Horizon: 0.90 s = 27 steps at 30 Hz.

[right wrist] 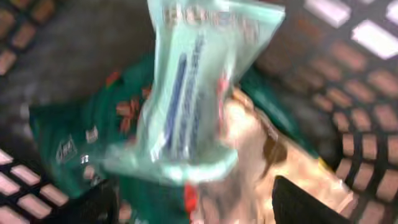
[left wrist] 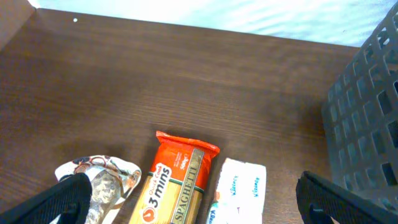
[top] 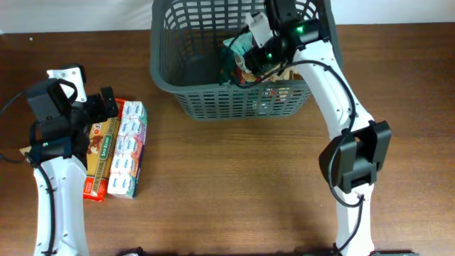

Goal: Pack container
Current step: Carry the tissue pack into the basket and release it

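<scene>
**Container, 1.** The dark grey lattice basket stands at the far middle of the wooden table. It is upright, with its open top facing the overhead camera. One corner of its slotted wall also shows at the right edge of the left wrist view.

**Packets inside the container, 3 counted.**
- One pale mint packet with blue print lies uppermost.
- One dark green packet lies under it.
- One tan packet lies beside them, towards the right wall.

The right wrist view is blurred, so no lettering can be read and further items cannot be ruled out.

**Items on the table left of the container, 3 counted.**
- One orange spaghetti packet is marked "3 mins".
- One white multi-pack lies just beside it on the container side. From overhead its face shows small white, pink and green panels.
- One patterned pouch lies on the packet's other side, partly hidden.

**Grippers, 2.**
- The left gripper hangs over the spaghetti packet with its fingers spread wide, holding nothing.
- The right gripper is inside the container above the mint packet. Its fingers are set well apart and not closed on anything.
</scene>
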Tool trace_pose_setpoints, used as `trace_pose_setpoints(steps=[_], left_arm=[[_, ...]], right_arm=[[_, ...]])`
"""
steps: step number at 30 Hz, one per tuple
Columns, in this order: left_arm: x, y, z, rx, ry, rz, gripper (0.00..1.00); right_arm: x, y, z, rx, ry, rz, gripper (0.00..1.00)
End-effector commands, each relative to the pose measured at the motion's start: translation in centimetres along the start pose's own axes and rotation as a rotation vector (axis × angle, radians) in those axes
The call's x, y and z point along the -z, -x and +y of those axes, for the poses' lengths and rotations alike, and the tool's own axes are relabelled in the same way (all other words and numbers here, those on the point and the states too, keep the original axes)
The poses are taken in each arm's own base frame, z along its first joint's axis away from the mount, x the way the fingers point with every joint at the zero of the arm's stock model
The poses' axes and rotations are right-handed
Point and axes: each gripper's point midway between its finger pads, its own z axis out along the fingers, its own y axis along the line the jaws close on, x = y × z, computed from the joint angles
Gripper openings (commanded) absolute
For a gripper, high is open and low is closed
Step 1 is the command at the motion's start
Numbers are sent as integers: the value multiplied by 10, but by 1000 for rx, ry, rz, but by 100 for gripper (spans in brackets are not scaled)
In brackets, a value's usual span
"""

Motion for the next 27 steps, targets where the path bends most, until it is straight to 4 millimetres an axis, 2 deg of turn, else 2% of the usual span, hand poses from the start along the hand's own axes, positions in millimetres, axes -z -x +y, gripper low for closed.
trace_pose_setpoints(steps=[1,2,3,4,5,6,7,11,13,17,22,23,27], left_arm=[[1,6,-1,13,-10,-12,99],[1,6,-1,13,-10,-12,99],[1,6,-1,13,-10,-12,99],[1,6,-1,13,-10,-12,99],[1,6,-1,13,-10,-12,99],[1,6,-1,13,-10,-12,99],[1,6,-1,13,-10,-12,99],[1,6,-1,13,-10,-12,99],[1,6,-1,13,-10,-12,99],[1,6,-1,13,-10,-12,99],[1,6,-1,13,-10,-12,99],[1,6,-1,13,-10,-12,99],[1,6,-1,13,-10,-12,99]], right_arm=[[91,27,-11,-75,-76,-151,75],[112,29,-12,-106,-85,-180,75],[123,30,-12,-119,-88,-195,75],[149,32,-12,-137,-98,-236,75],[166,33,-12,-136,-106,-264,75],[214,29,-14,-138,-163,-329,75],[233,25,-17,-143,-209,-347,76],[291,1,-39,-172,-424,-369,80],[312,-13,-46,-192,-491,-366,80],[331,-40,-60,-241,-531,-333,80],[334,-84,-89,-413,-572,-236,80],[336,-104,-105,-503,-598,-202,82],[350,-148,-138,-718,-653,-163,96]])
